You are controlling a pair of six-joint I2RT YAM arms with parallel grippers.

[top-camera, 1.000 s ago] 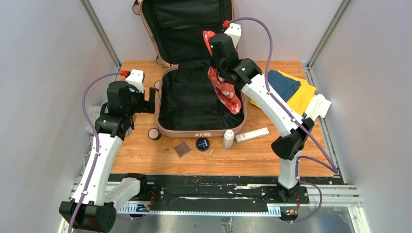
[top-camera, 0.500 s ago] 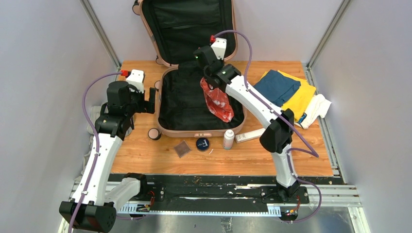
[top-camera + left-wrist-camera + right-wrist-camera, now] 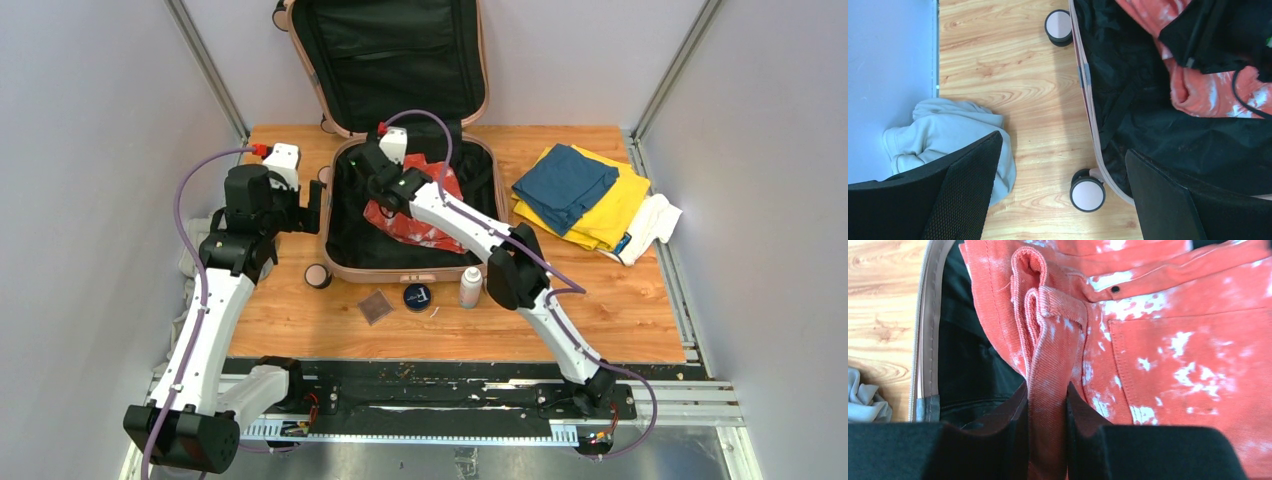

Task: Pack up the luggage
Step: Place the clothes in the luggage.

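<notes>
The left claw (image 3: pixel 1063 150) gapes wide over the tabletop (image 3: pixel 998 60), with a grey cloth (image 3: pixel 948 130) at its left and the open pink suitcase (image 3: pixel 400 60) at its right. Beyond it, the right claw (image 3: pixel 1046 400) pinches a fold of a red-orange garment (image 3: pixel 1173 340) inside the suitcase.

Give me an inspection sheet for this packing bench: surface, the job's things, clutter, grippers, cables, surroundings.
Surface: wooden table, no spills seen.
Job's things: luggage open, lid upright; coral bleached garment in its base.
Clutter: folded clothes and white cloth at right; bottle, round tin, dark square before the luggage; grey cloth at left.
Grippers: left gripper open, empty, at the luggage's left rim; right gripper shut on a garment fold.
Cables: purple cable on each arm; the right one loops above the luggage.
Surroundings: pale walls, metal frame posts.
</notes>
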